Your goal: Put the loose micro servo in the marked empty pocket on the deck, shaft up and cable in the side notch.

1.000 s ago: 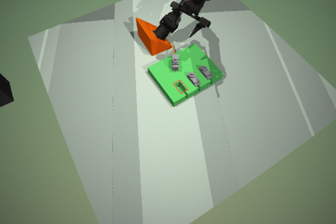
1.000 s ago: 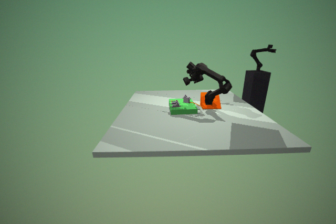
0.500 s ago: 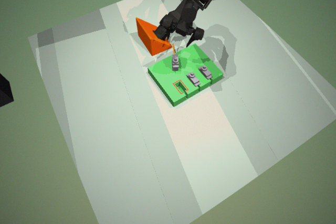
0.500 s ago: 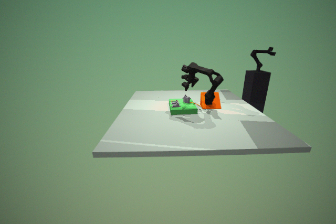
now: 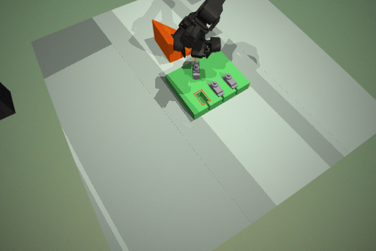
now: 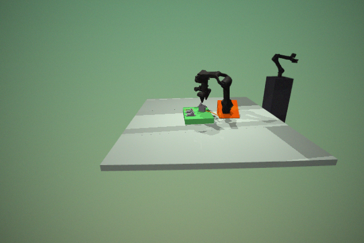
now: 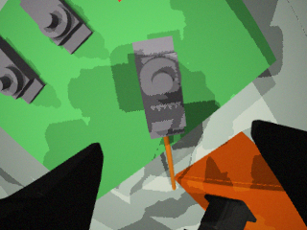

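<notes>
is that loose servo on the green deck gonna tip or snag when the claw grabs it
The loose servo stands tall and narrow on the deck, so a sideways nudge would probably topple it. Its thin orange cable trails off the edge and will likely flop and drag.

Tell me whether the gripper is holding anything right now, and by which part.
Nothing is held. The gripper is open, hanging above the loose micro servo, which stands on the green deck untouched.
</notes>
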### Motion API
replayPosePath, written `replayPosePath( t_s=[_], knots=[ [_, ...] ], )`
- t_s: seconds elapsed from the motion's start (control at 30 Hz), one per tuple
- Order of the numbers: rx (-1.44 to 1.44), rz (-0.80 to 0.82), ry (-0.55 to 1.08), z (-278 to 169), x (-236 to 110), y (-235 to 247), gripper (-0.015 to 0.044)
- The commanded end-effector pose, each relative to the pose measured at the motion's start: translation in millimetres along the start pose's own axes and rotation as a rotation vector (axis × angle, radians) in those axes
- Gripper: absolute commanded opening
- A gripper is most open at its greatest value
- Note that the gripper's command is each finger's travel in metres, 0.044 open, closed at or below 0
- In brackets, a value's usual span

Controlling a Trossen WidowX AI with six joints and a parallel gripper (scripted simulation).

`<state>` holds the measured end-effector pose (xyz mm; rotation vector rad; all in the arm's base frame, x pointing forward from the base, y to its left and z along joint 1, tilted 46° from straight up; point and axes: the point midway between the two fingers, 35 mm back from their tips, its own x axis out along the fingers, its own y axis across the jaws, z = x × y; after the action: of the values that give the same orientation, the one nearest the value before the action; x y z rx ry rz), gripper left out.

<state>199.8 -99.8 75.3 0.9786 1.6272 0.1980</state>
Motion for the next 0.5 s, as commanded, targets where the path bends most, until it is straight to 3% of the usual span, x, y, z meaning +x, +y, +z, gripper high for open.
replayPosePath(
  t_s=[0.0,0.47],
  knots=[
    [-0.028,0.034,0.014,1,3,1,0.044],
    [-0.028,0.035,0.014,1,29,3,0.044]
  ],
)
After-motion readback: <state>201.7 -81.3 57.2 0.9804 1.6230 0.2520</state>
